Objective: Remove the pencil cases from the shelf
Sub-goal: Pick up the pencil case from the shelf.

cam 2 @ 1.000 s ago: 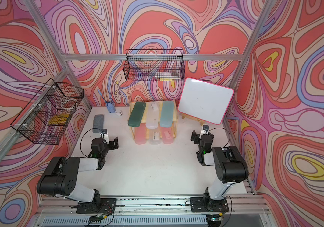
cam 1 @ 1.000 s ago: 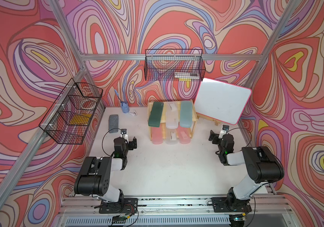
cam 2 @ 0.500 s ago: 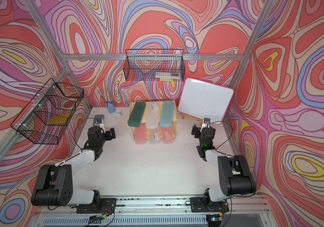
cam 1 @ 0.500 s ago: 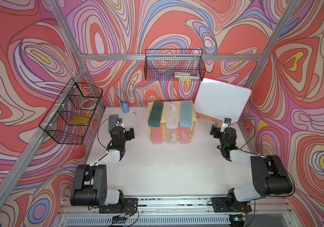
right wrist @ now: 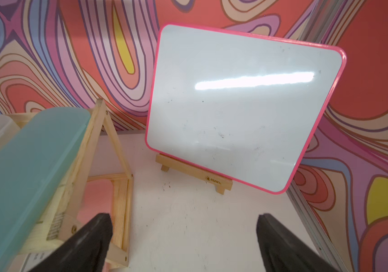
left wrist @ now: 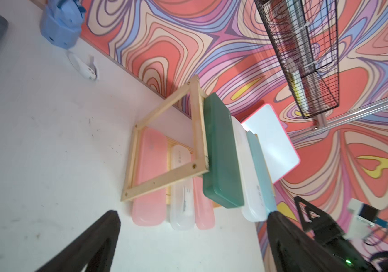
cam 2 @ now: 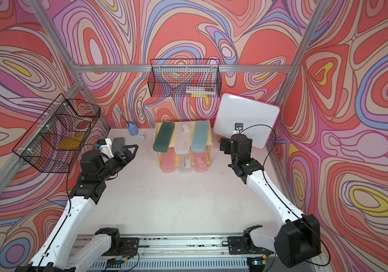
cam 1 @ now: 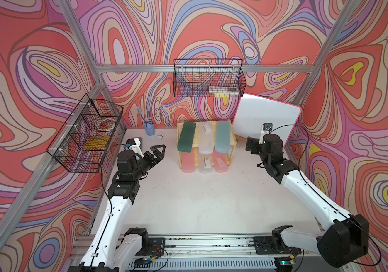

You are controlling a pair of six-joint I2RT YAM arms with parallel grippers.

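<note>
The wooden shelf [cam 1: 233, 143] stands at the back middle of the table. On its top tier lie a dark green pencil case [cam 1: 186, 137], a frosted clear one [cam 1: 206, 139] and a teal one [cam 1: 222, 136]. Below lie a pink case [cam 1: 188, 162], a clear one [cam 1: 206, 163] and another pink one [cam 1: 220, 160]. My left gripper [cam 1: 158, 152] hovers open just left of the shelf, facing it [left wrist: 193, 215]. Open and holding nothing, my right gripper [cam 1: 250, 144] hangs just right of the shelf, beside the teal case [right wrist: 23, 169].
A pink-framed whiteboard easel [cam 1: 266, 120] stands behind the right gripper. Black wire baskets hang on the back wall [cam 1: 208, 79] and the left wall [cam 1: 87, 136]. A blue cup [cam 1: 149, 129], a small white item [cam 1: 159, 135] and a grey block [cam 2: 118, 143] sit at the back left.
Both arms have stretched forward and up from near the table's sides, and the grippers now stand on either side of the shelf. Both stayed open.
</note>
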